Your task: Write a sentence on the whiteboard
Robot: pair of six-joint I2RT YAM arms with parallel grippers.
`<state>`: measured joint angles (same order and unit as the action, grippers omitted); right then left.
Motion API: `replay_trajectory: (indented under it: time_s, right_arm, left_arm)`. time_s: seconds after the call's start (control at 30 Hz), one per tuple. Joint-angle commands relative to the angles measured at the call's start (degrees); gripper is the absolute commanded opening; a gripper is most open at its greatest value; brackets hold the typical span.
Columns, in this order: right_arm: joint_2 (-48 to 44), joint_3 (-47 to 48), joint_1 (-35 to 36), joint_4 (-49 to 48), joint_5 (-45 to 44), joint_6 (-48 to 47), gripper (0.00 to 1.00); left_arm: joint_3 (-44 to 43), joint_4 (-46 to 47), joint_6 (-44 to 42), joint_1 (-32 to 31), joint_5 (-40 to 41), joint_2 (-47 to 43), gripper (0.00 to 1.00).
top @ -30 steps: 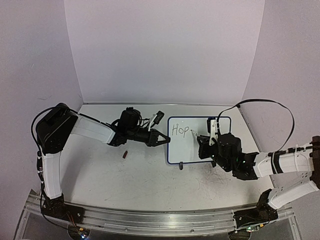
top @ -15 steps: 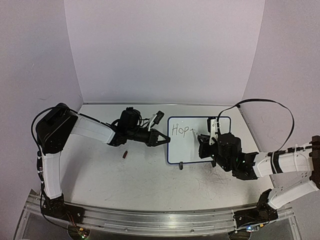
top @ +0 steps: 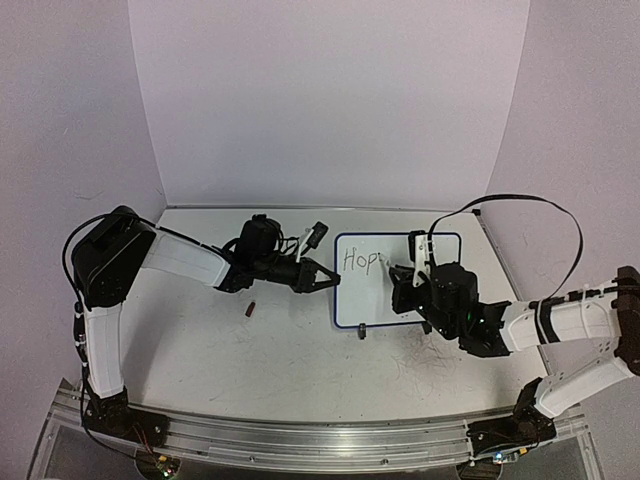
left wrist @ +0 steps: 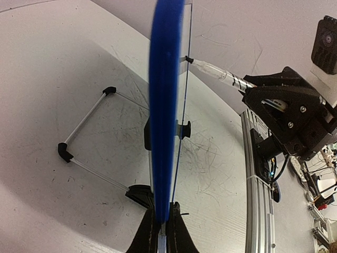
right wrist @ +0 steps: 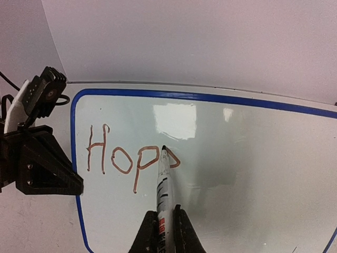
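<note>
The scuffed white table (top: pixel 280 350) filled the floor of the top view. The whiteboard (top: pixel 365 300) stood upright on it, toward 2 o'clock from the table's centre, propped on its wire stand (left wrist: pixel 87 137) and black clip feet (left wrist: pixel 181 129).

The left gripper (top: pixel 330 279) reached in from 9 o'clock. Its jaws were pinched tight on the board's blue frame, which ran straight up between the fingers (left wrist: pixel 150 237) in the left wrist view.

The right gripper (top: pixel 400 285) came at the board's face from about 4 o'clock. It was clamped narrow around a white marker (right wrist: pixel 164 184), and its pads (right wrist: pixel 181 232) pressed the barrel from both sides.

The marker's dark tip touched the board just right of the written letters. The sentence (right wrist: pixel 129 158) sat in the board's upper left, near 10 o'clock. It read "Hop", with a small curl begun at the tip (the strokes looked reddish-brown up close).

A small dark cap-like piece (top: pixel 251 309) lay on the table at 8 o'clock from the left gripper, well apart from the board.
</note>
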<state>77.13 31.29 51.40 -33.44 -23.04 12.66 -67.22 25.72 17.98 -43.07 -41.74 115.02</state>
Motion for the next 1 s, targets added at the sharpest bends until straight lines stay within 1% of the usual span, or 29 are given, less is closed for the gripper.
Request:
replay_trajectory:
  time_s: [0.0, 0.23, 0.97]
  right_arm:
    - [1.03, 0.67, -0.69, 1.14, 1.37, 1.12, 0.0]
    - [-0.41, -1.35, -0.61, 2.56, 1.67, 3.89, 0.0]
    - [-1.44, -3.92, -0.18, 4.96, 1.53, 7.26, 0.0]
  left_arm:
    - [-0.69, 1.27, -0.8, -0.17, -1.7, -3.66, 0.0]
    - [-0.63, 1.26, -0.84, -0.17, -1.68, -3.57, 0.0]
    - [-0.08, 1.18, -0.93, -0.14, -1.5, -4.08, 0.0]
